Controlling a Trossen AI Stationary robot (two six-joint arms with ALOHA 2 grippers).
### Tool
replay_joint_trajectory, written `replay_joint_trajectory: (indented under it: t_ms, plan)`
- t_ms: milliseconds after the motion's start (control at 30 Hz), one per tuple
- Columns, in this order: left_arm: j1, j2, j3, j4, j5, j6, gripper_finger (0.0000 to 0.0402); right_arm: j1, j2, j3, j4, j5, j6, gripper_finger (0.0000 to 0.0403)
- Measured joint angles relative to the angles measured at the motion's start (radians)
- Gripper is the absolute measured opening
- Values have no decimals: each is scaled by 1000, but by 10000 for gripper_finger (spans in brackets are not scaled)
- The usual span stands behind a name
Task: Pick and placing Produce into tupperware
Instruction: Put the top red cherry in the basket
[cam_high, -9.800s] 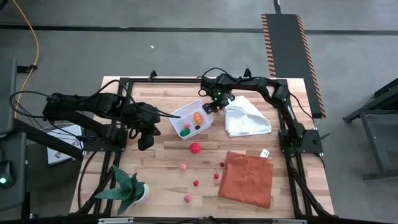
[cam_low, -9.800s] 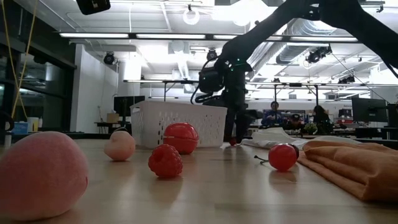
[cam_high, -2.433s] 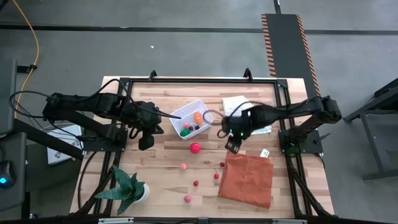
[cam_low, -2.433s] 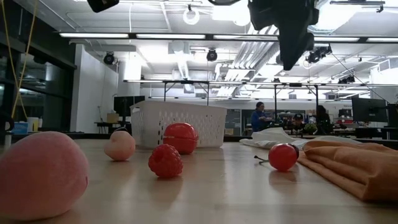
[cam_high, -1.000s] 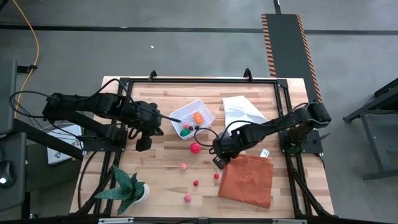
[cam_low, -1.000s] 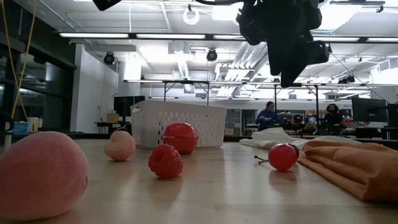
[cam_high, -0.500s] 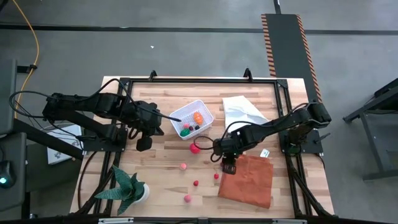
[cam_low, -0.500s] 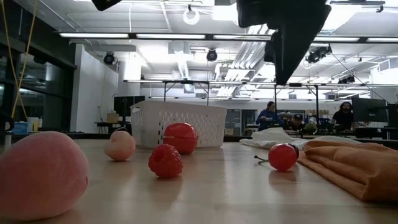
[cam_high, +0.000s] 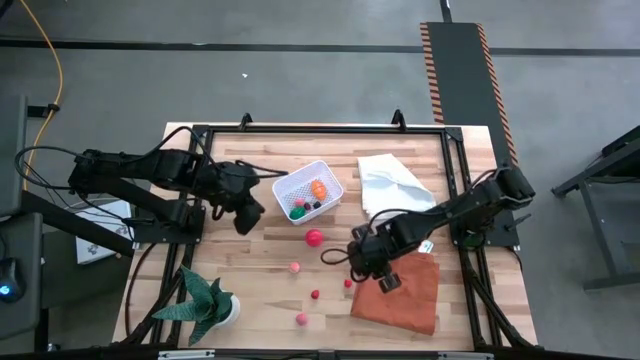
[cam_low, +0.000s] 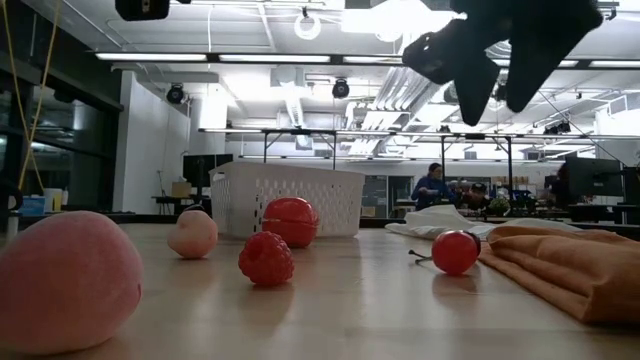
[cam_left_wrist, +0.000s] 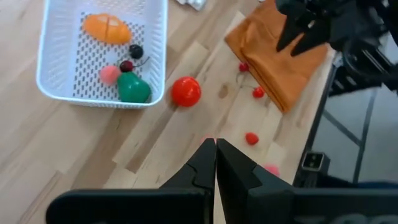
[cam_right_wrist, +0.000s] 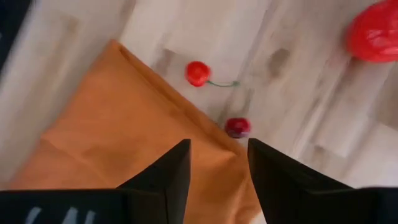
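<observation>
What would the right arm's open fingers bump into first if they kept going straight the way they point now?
Probably the orange cloth: the right gripper is open and points down at the cloth's edge, with a dark-red cherry on the wood just beside it. Depth is unclear, so which one comes first is a guess.

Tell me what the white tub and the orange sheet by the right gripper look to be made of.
The white tub looks like rigid moulded plastic, matte, judging by its regular grid of holes and rounded rim. The orange sheet looks like soft woven cloth, going by its folds and rumpled edge in the low view. The right gripper hangs open above its corner.
</observation>
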Motion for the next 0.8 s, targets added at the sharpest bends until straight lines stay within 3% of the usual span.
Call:
replay_joint_trajectory:
  t_ms: [267,467,800]
  plan:
    - [0,45,-1,-5,-14,-25,3,5,142,115,-137,78,-50,151]
    - [0,89,0,-16,6,-25,3,5,217,175,-137,84,-107,151]
    - [0,153,0,-48,47,3,3,-4,222,90,-74,61,-120,151]
